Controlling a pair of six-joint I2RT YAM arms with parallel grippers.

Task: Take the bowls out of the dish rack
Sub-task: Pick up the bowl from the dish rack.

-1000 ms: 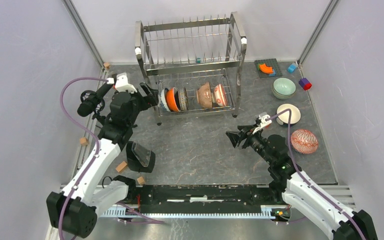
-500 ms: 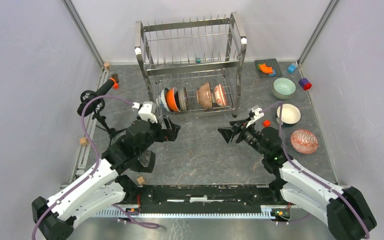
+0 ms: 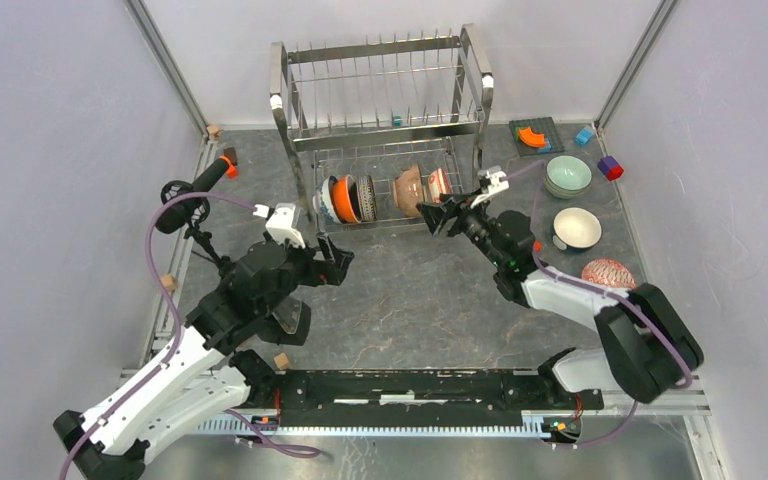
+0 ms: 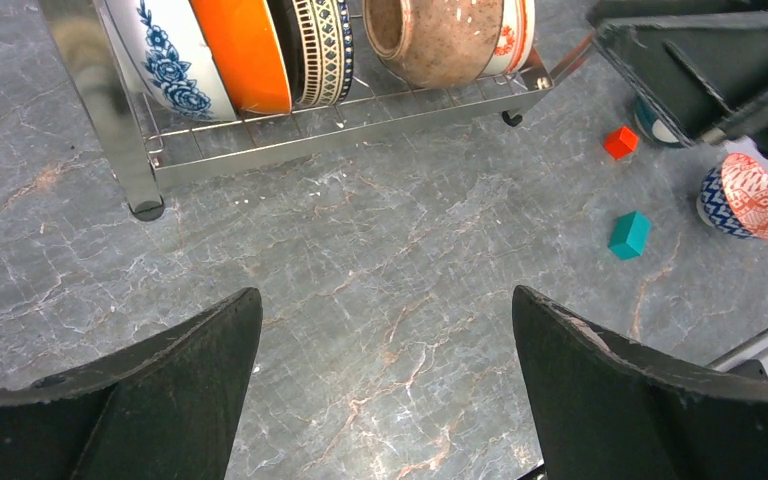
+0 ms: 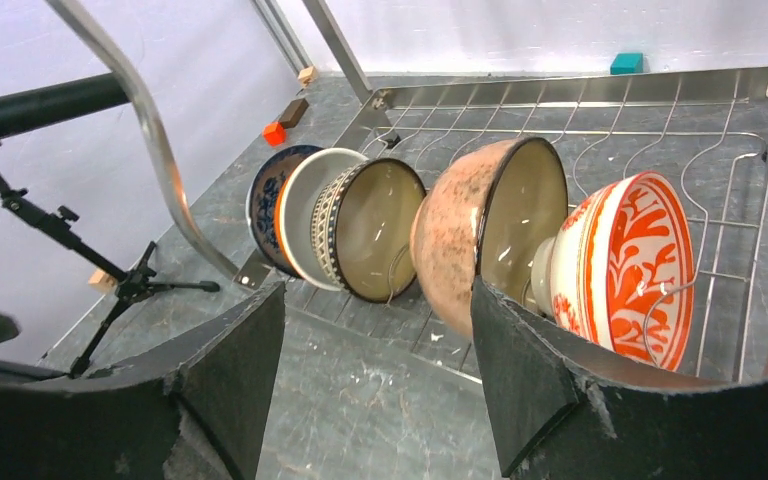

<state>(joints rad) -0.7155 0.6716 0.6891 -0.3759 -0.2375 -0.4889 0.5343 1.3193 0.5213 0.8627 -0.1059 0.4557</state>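
The dish rack point(image 3: 375, 48) stands at the back of the table. Its lower tier holds several bowls on edge: blue-and-white point(image 3: 328, 200), orange point(image 3: 345, 198), dark patterned point(image 3: 365, 195), brown point(image 3: 410, 190) and red-patterned point(image 3: 441, 186). My right gripper point(image 3: 438, 215) is open right at the rack's front, by the brown bowl point(image 5: 480, 230); nothing lies between its jaws point(image 5: 378, 300). My left gripper point(image 3: 338, 262) hangs wide open over bare table in front of the rack's left half point(image 4: 385, 300). On the table to the right sit a pale green bowl point(image 3: 568, 175), a cream bowl point(image 3: 577, 227) and a red-patterned bowl point(image 3: 608, 272).
A black stand with a microphone point(image 3: 190, 195) stands at the left edge. A red block point(image 4: 618, 142) and a teal block point(image 4: 628, 235) lie on the table right of the rack. A dark mat with an orange piece point(image 3: 535, 135) and coloured blocks point(image 3: 610, 167) sit back right.
My left arm swung from the rack's left end down to the table in front of it and opened fully. My right arm reached up and left to the rack's front.
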